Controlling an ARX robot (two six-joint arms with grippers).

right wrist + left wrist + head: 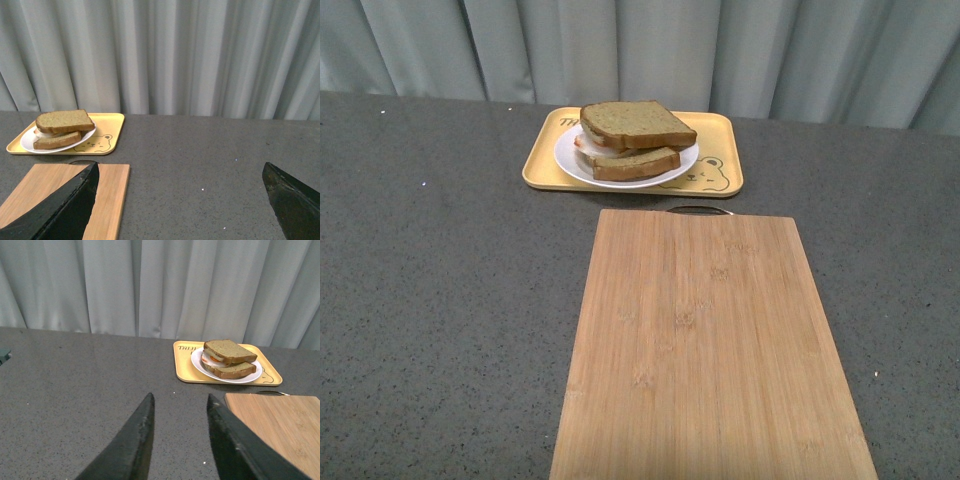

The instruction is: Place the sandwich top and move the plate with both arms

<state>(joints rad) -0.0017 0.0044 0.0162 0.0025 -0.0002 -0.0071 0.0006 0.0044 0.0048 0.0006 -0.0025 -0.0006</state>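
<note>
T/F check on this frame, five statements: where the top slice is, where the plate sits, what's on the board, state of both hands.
1. The sandwich top lies on the stack on the plate. True.
2. The plate sits on the wooden cutting board. False: it sits on the yellow tray, beyond the board.
3. The cutting board carries a slice of bread. False: nothing lies on it.
4. The left hand is open and holds nothing. True.
5. The right hand grips the plate rim. False: it is open wide, well away from the plate.
</note>
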